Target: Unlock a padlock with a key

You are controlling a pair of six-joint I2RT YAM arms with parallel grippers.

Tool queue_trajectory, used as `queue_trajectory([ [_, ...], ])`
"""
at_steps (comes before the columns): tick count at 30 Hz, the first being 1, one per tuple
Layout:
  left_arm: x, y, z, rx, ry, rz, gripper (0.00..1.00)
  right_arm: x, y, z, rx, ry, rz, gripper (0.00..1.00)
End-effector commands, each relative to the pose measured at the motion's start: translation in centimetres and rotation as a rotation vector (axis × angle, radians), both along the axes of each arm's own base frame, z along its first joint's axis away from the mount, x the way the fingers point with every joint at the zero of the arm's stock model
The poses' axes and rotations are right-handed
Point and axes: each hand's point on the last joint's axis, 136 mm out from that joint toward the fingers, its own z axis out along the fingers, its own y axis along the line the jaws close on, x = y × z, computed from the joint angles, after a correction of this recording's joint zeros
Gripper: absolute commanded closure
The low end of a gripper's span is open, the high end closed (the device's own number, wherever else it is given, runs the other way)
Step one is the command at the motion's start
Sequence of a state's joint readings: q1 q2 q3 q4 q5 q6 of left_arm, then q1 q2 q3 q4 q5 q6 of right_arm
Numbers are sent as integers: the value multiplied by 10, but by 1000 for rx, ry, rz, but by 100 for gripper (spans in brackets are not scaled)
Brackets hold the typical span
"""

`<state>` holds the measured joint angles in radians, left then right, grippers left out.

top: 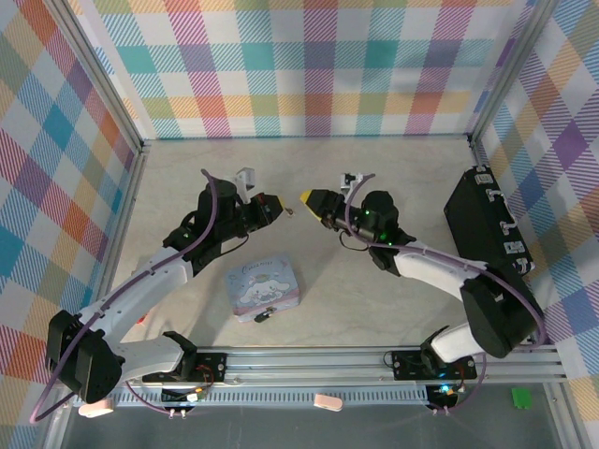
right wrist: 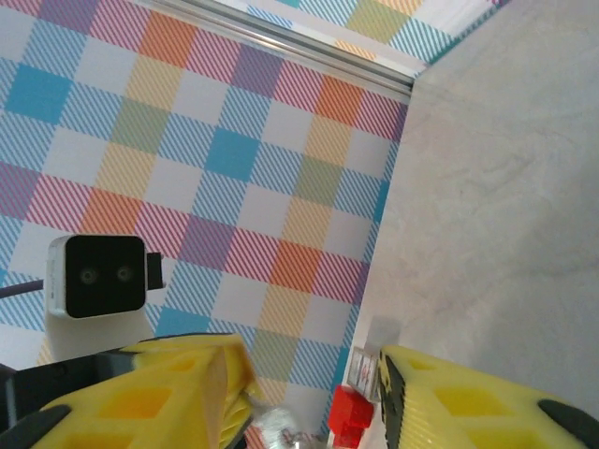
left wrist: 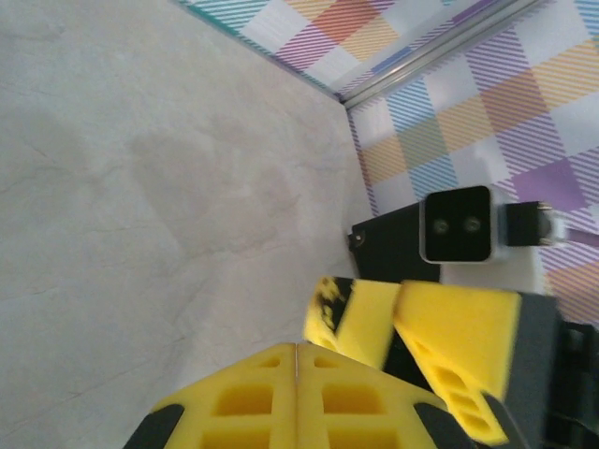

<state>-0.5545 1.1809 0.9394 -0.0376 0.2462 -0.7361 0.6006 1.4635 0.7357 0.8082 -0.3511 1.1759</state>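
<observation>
Left end effector: clenched, apparently on key, held mid-air. Right end effector: released, just beside. Padlock: seemingly at tin edge. Risk: thin key slipping in handover, dropping onto worktop.

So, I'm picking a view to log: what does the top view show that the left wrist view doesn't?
Top view: the tin, lying in front of the left arm. Left wrist view: the left end effector close up, its jaws pressed together. Both: the right end effector.
</observation>
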Motion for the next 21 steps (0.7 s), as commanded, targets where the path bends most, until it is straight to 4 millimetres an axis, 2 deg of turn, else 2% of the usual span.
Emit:
queue_trajectory([
  [1, 2, -12, 14, -68, -19, -33, 100, -16, 3, 27, 119, -134, 91, 53],
  [11, 3, -29, 25, -168, -11, -94, 100, -27, 5, 29, 88, -227, 136, 50],
  [14, 4, -31, 29, -185, -14, -98, 100, -26, 4, 22, 93, -206, 132, 51],
  [21, 4, -35, 37, -201, -15, -117, 100, -30, 6, 29, 123, -222, 163, 58],
])
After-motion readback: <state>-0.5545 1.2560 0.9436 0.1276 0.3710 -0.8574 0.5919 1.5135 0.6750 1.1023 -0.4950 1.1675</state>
